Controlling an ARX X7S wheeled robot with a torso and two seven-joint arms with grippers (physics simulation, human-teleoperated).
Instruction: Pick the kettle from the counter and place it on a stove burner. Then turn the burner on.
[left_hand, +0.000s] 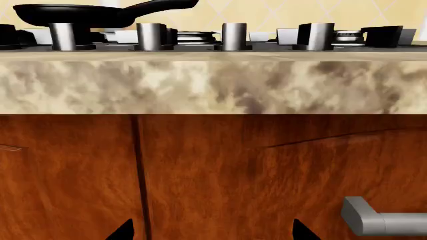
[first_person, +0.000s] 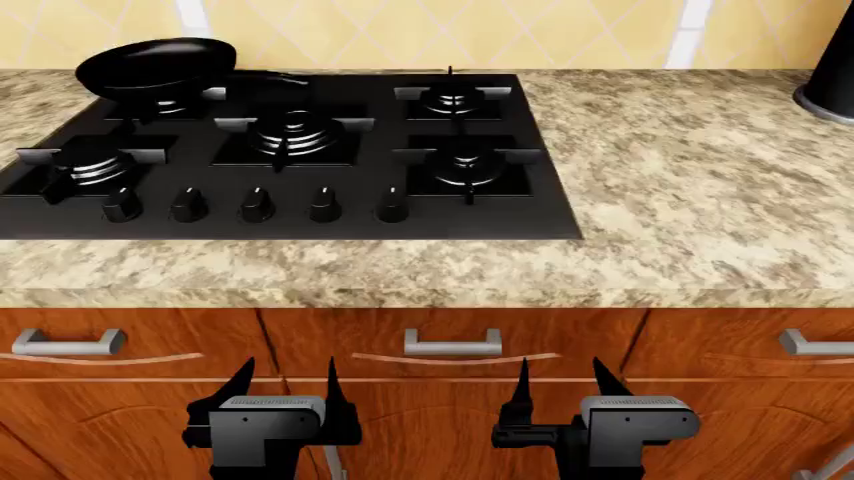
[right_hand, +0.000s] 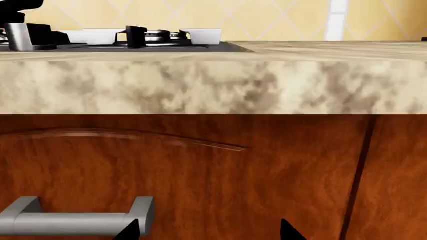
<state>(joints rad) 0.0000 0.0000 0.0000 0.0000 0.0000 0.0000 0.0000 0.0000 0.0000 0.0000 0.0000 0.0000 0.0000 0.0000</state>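
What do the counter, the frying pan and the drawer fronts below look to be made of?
The counter looks like polished granite: beige-and-brown speckling, thick rounded edge. The frying pan looks like glossy black coated metal, though the render leaves the material open. The drawer fronts look like varnished reddish wood with visible grain, and the drawer handles look like brushed grey metal.

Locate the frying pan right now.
Head view: the frying pan sits on the cooktop's far-left burner, by the tiled wall.
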